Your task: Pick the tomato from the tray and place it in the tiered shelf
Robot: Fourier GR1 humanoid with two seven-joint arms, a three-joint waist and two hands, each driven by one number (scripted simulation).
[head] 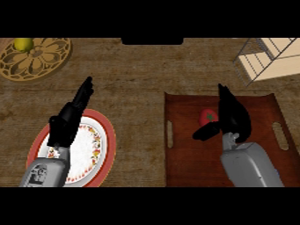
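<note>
No readable writing anywhere. Your tomato [208,116], red and round with a green top, sits on the flat brown wooden tray [191,167], just left of your right hand [233,116], whose fingers are straight, thumb out, gripping nothing. Your left hand [71,116] hangs open over the red-rimmed patterned plate [103,145]. The wire-framed tiered shelf [276,59] stands at top right, and a carved round trivet [38,57] at top left on the woven-looking counter [139,74].

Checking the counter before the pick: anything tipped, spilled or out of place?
Nothing stands out. The tomato sits on the tray beside the open right hand. The tiered shelf stands upright, and the left hand hovers over the plate.
</note>
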